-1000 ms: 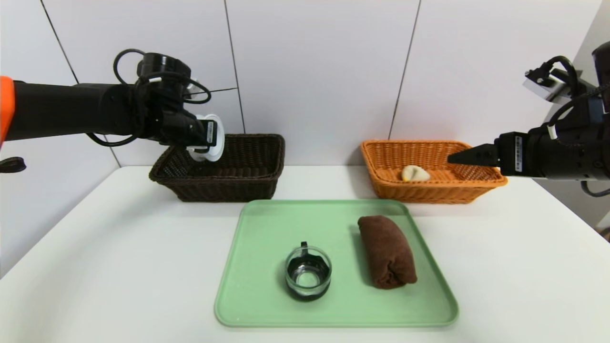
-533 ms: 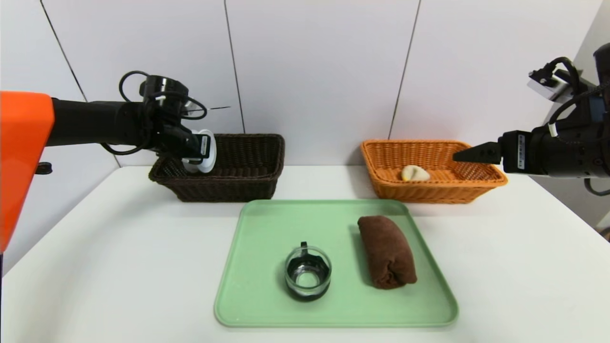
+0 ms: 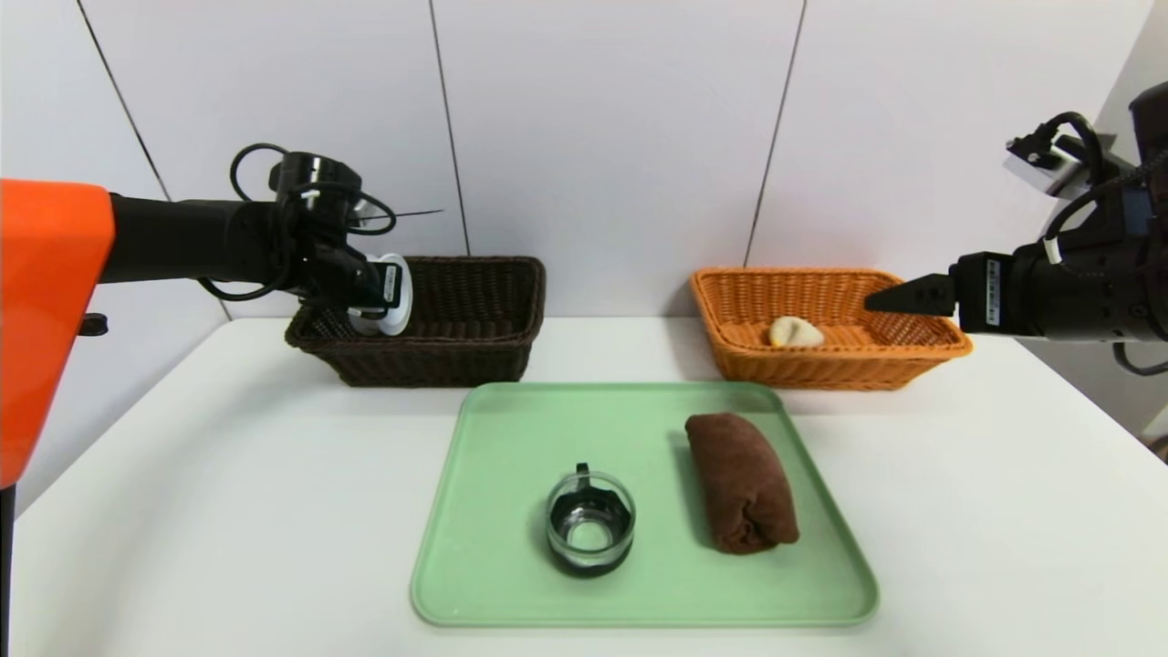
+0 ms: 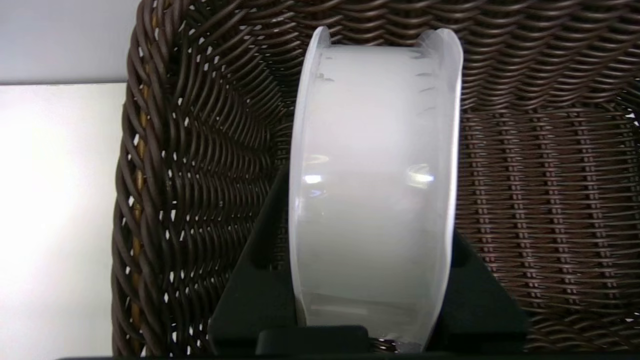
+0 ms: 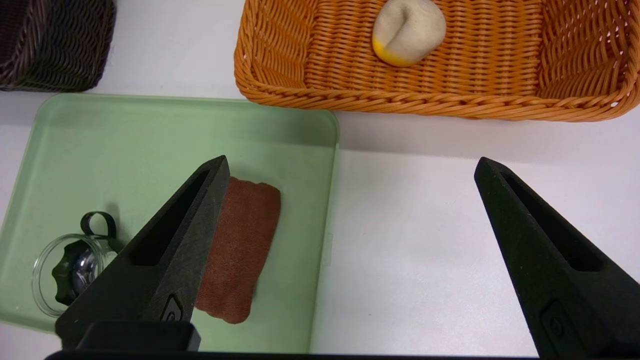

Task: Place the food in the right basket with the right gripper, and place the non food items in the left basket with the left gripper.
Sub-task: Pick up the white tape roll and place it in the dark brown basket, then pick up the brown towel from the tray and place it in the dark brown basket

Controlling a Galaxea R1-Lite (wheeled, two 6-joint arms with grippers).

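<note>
White flanged plastic spool (image 4: 375, 185) sits clamped in our left gripper (image 4: 370, 280), over the dark brown wicker basket's (image 3: 429, 351) nine-o'clock end, seemingly just inside; releasing early could roll it. Our right gripper (image 5: 350, 160) waits, jaws apart, at three o'clock.

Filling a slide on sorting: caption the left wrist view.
Left gripper gripping a white spool over the dark basket.
</note>
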